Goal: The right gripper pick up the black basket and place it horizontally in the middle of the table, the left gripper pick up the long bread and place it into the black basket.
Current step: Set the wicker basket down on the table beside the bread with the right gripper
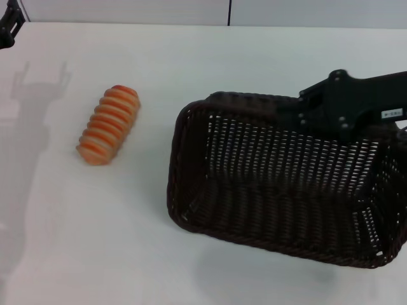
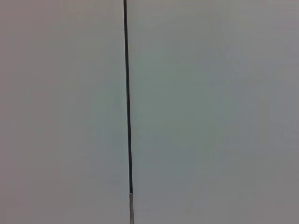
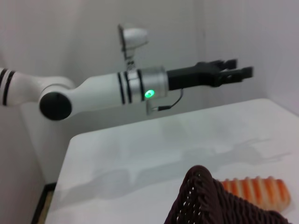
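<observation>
The black basket [image 1: 280,184] hangs tilted over the right half of the white table [image 1: 222,63], its opening turned toward me and a shadow beneath it. My right gripper [image 1: 304,113], all black, is shut on its far rim. The long bread [image 1: 109,124], striped orange and cream, lies at the left, apart from the basket. In the right wrist view a corner of the basket [image 3: 205,200] shows with the bread [image 3: 256,193] behind it. My left gripper [image 3: 236,72], on the silver-white arm with the green light, hovers open above the table's far left; only its tip [image 1: 6,27] shows in the head view.
The left wrist view shows only a pale wall with a thin dark vertical seam [image 2: 127,93]. A wall runs along the table's far edge [image 1: 229,24]. The left arm's shadow [image 1: 32,95] falls on the table beside the bread.
</observation>
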Robot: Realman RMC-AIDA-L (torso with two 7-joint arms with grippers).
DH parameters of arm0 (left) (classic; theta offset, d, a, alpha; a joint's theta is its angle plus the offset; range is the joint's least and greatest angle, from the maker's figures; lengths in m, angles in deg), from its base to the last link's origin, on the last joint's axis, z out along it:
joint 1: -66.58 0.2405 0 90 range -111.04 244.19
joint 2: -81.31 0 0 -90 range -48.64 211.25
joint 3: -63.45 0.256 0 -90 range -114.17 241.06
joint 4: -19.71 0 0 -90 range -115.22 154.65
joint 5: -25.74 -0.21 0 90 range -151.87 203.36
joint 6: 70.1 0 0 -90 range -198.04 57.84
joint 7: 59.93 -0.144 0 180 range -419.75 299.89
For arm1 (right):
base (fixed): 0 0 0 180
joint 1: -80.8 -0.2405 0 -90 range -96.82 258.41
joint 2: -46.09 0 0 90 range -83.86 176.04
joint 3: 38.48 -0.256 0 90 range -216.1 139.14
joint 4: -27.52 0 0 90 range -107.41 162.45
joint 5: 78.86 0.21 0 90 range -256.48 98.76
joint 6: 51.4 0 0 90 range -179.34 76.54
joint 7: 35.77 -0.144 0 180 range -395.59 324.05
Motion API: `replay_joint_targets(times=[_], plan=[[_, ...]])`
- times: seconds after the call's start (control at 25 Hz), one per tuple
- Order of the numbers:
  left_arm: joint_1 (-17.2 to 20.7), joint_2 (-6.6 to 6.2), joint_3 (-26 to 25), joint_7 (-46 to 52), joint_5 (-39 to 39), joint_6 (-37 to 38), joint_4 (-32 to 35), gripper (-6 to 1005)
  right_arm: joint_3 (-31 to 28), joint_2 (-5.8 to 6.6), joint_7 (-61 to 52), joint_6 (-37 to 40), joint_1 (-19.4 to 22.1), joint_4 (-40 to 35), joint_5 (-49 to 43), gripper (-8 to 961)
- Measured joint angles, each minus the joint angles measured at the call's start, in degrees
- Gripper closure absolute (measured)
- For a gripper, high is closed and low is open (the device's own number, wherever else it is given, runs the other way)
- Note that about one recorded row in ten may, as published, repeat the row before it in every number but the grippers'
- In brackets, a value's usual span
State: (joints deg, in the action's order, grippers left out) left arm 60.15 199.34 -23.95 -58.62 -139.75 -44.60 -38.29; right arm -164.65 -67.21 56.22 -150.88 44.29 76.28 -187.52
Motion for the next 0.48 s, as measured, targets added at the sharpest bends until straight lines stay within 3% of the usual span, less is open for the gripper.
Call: replay_joint_targets(times=[0.2,0.48], plan=[[0.03,0.00,-0.02,0.00,0.00,-0.02,-0.06,226,-2.46,-0.19,-0.95,0.49,0.15,-0.05,-0.28,841],[0.42,-0.02,0.00,0.00,0.00,-0.02,-0.85,227,-1.23,-0.15,-6.02,2.06,-1.35,0.26,-1.61,843]])
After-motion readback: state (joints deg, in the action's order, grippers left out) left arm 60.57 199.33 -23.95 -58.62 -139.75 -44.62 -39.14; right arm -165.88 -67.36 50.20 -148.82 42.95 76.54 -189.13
